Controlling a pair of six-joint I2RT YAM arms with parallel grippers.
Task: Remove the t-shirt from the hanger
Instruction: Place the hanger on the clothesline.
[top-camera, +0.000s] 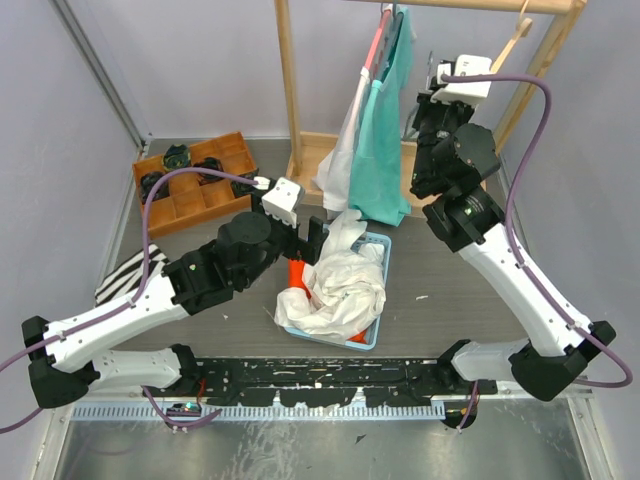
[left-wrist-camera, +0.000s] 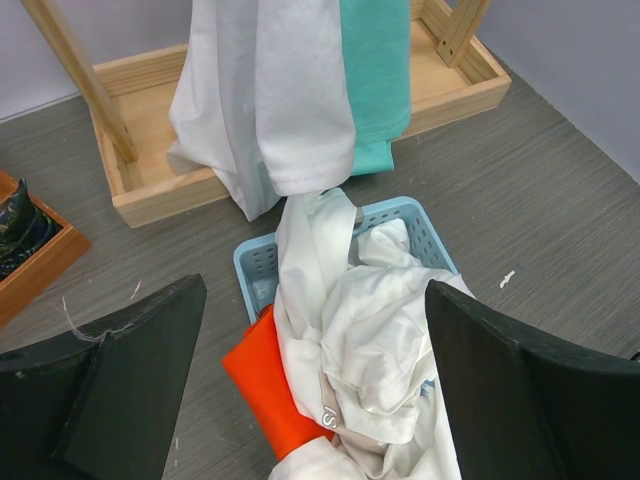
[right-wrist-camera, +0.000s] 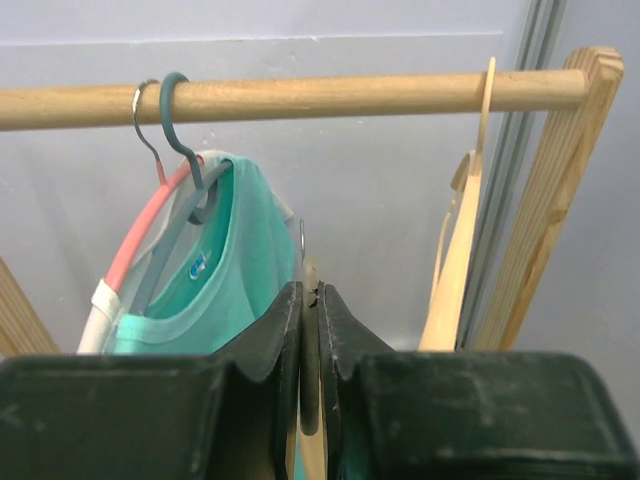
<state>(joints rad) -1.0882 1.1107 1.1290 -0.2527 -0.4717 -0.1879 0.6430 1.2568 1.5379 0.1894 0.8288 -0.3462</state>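
Top external: basket (top-camera: 383, 262) holds white clothes (top-camera: 335, 285); left gripper (top-camera: 312, 245) wide, right gripper (right-wrist-camera: 310, 305) pinching hanger (right-wrist-camera: 310, 385).

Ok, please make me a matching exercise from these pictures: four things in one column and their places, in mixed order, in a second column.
Things
1. teal t-shirt
2. orange cloth
3. bare wooden hanger
4. striped cloth

Places
A. on the table, far left
B. on the rod, right end
C. in the blue basket, under white clothes
D. on the grey-blue hanger

Pairs: 1-D, 2-C, 3-B, 4-A
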